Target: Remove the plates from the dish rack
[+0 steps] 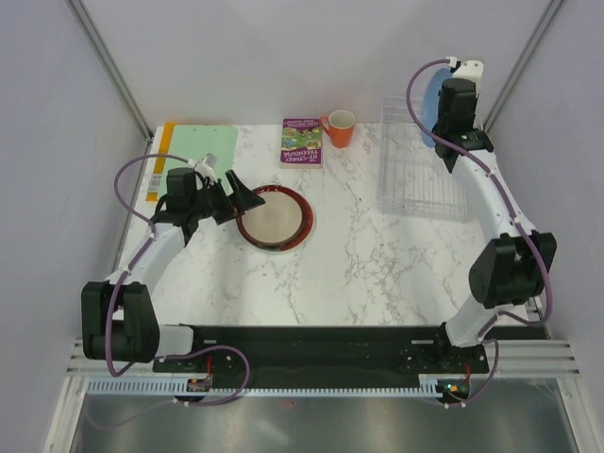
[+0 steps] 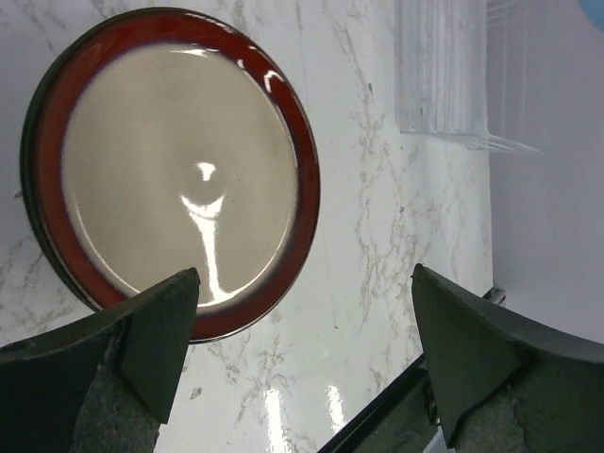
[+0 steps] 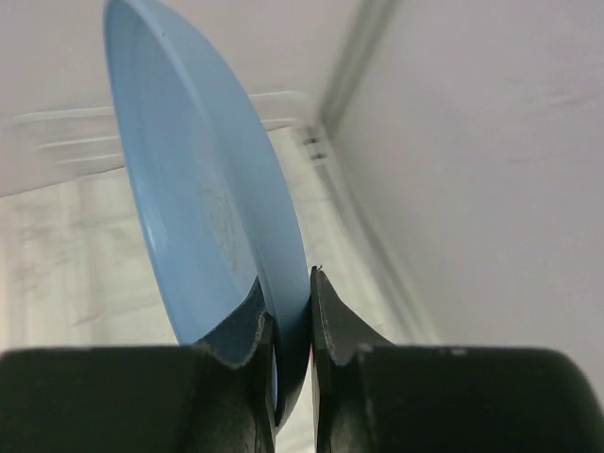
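The dish rack (image 1: pixel 425 170) sits by the right edge of the desk (image 1: pixel 377 274), reaching into the far right corner, with the side wall close beside it. A broad stretch of marble lies between it and the red-rimmed plate (image 1: pixel 275 216), which lies flat left of the desk's middle. Along the far edge I see a green clipboard (image 1: pixel 203 151) at the left, then a book (image 1: pixel 302 142) and an orange mug (image 1: pixel 340 127) just beside each other near the middle.

The blue plate (image 3: pixel 208 208) stands on edge over the rack's far right corner. From above, my right arm (image 1: pixel 491 208) covers most of it, and the wrist view cuts off its top. It hangs free of the slots. The rack bars behind it are blurred. A dark edge shows along the left side of the red-rimmed plate in the left wrist view. Whether something lies under it, I cannot tell.

The right jaws are nearly closed, pinching the blue plate's rim from both faces. The left jaws stand as wide as they go, holding nothing, poised well above the far-left rim of the red-rimmed plate. They do not touch it.
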You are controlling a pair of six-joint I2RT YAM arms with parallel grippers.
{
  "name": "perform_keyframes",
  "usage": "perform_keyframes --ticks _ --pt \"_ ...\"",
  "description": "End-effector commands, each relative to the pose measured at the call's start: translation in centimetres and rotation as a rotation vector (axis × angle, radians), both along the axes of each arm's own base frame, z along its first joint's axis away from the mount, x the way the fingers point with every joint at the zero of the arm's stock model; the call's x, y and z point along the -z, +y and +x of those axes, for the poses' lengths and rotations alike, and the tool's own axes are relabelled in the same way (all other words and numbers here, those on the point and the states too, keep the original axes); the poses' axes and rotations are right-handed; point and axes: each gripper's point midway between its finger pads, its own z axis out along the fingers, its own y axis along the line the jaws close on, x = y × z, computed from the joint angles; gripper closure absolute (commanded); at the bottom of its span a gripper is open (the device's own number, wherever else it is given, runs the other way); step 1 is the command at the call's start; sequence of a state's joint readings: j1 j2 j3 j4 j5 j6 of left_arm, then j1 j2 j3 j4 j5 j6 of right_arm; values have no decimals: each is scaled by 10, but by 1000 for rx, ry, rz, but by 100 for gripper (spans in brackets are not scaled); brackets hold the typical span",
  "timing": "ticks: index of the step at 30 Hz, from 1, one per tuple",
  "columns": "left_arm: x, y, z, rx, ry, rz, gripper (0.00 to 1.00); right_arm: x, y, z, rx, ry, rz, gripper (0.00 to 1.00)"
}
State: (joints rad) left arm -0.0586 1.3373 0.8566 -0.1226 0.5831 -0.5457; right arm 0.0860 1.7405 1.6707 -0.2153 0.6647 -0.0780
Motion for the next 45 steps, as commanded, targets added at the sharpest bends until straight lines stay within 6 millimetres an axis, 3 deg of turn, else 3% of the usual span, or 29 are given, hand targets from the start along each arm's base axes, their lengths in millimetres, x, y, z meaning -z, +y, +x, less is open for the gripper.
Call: perform_keyframes --ticks 1,4,6,7,8,10,14,20,29,32,33,35,36,37,38,39,40,41,45 --pt "-41 -16 -3 81 -123 -100 0 -20 98 -30 -385 -62 407 100" --pt "-47 -23 -4 115 -140 -145 0 -27 139 -62 -533 -53 494 100" --pt "-51 -27 -9 144 -152 -171 0 -17 160 -77 -614 -17 547 100" --pt "-55 -28 -10 150 -172 -172 0 -24 177 -90 -699 -16 603 100" --pt "-57 -30 -11 156 -194 -171 0 -15 187 -99 -728 12 635 100" --pt "-65 -31 -12 156 -223 -179 0 -20 202 -114 -797 12 679 100" --pt "-72 -41 -16 186 -250 -224 0 -11 239 -143 -910 63 781 100" --pt "-81 -59 -19 200 -287 -238 0 1 278 -171 -1012 126 839 100" --pt "-92 -90 -22 233 -312 -236 3 18 324 -193 -1096 210 855 100" --pt "-88 -92 -21 225 -301 -222 21 19 332 -200 -1124 223 870 100" --pt "-84 -91 -19 216 -287 -215 42 19 333 -201 -1132 222 874 100" --pt "-78 -89 -15 205 -260 -188 62 20 336 -205 -1152 232 884 100" --pt "-77 -89 -14 205 -254 -182 82 20 336 -206 -1154 235 885 100" --pt "-74 -89 -13 203 -245 -173 95 20 337 -207 -1156 235 887 100" --pt "-73 -86 -9 182 -243 -154 98 23 336 -209 -1154 241 886 95" --pt "-70 -84 -9 170 -229 -141 98 25 333 -207 -1139 236 875 85" --pt "-68 -82 -10 163 -225 -128 98 24 330 -207 -1125 223 867 60" --pt "-67 -77 -6 131 -234 -97 98 28 327 -206 -1108 223 856 50" --pt "-49 -53 1 22 -178 43 98 40 300 -196 -974 212 759 23"
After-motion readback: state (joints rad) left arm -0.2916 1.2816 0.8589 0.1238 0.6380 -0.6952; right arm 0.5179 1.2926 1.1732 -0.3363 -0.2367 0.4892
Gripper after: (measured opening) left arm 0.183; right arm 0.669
